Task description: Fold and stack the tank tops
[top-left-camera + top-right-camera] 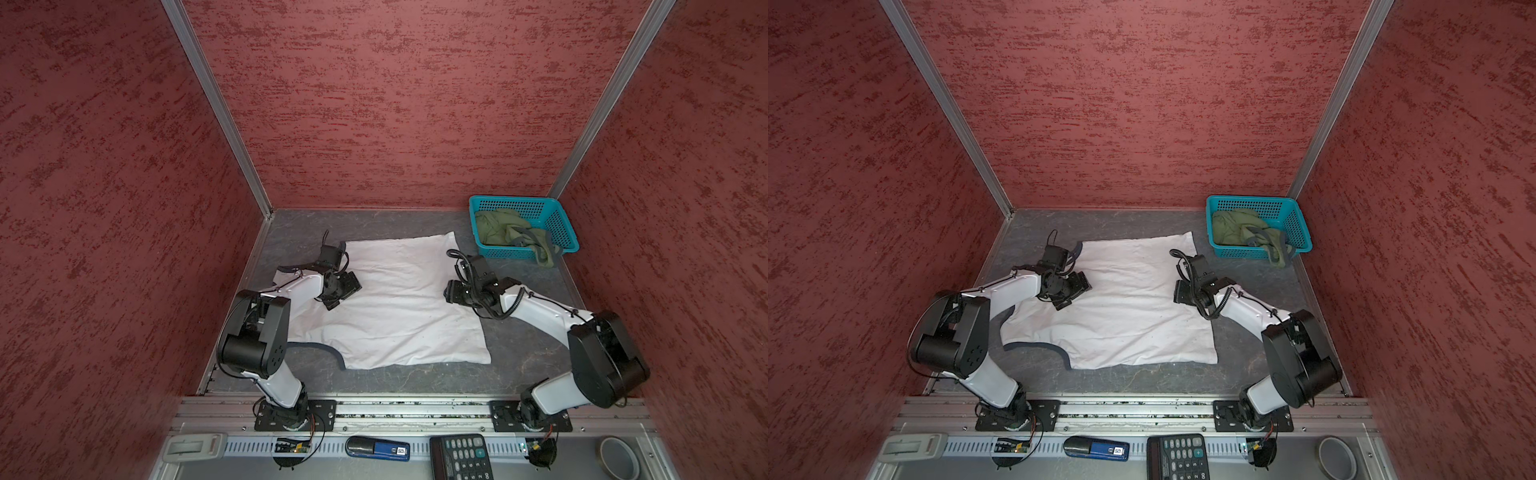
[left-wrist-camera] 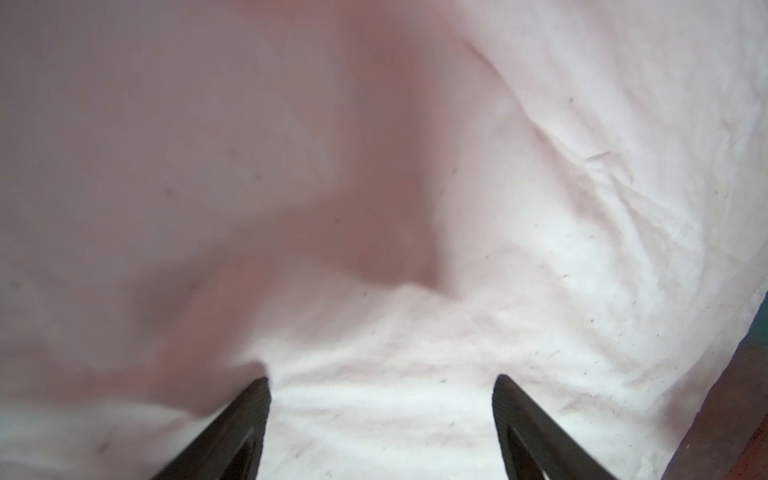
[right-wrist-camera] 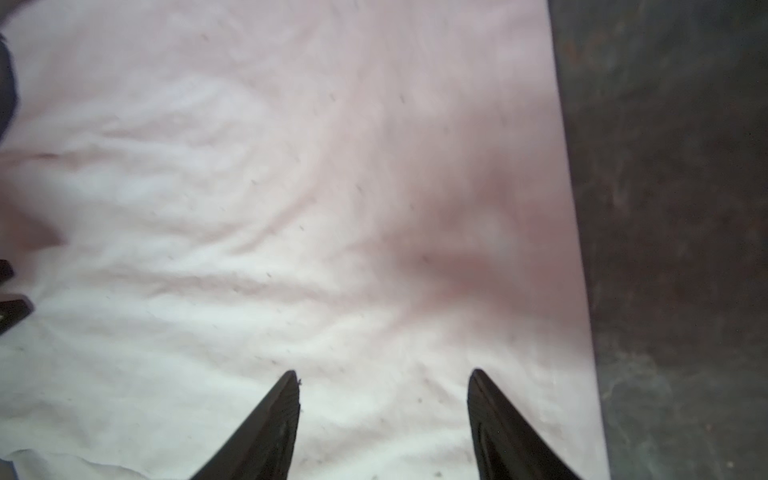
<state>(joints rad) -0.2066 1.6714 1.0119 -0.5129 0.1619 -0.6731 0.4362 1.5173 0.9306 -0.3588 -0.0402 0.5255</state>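
The white tank top (image 1: 399, 307) (image 1: 1129, 307) lies spread flat on the grey table, its dark navy trim (image 1: 328, 353) curling at the near left. My left gripper (image 1: 345, 294) (image 1: 1073, 291) hovers over the shirt's left part, open and empty; in the left wrist view the gripper (image 2: 382, 380) has only white cloth (image 2: 457, 332) between its fingers. My right gripper (image 1: 449, 292) (image 1: 1177, 293) is over the shirt's right edge, also open (image 3: 382, 374) above white cloth (image 3: 249, 208). The olive green tank top (image 1: 503, 232) (image 1: 1237, 230) lies crumpled in the basket, one end hanging over its near wall.
The teal basket (image 1: 519, 204) (image 1: 1254, 205) stands at the back right corner. Red walls close in three sides. On the front ledge beyond the rail lie a calculator (image 1: 461, 457), a blue device (image 1: 378, 449) and a tape roll (image 1: 619, 457). Bare table (image 3: 665, 208) borders the shirt's edge.
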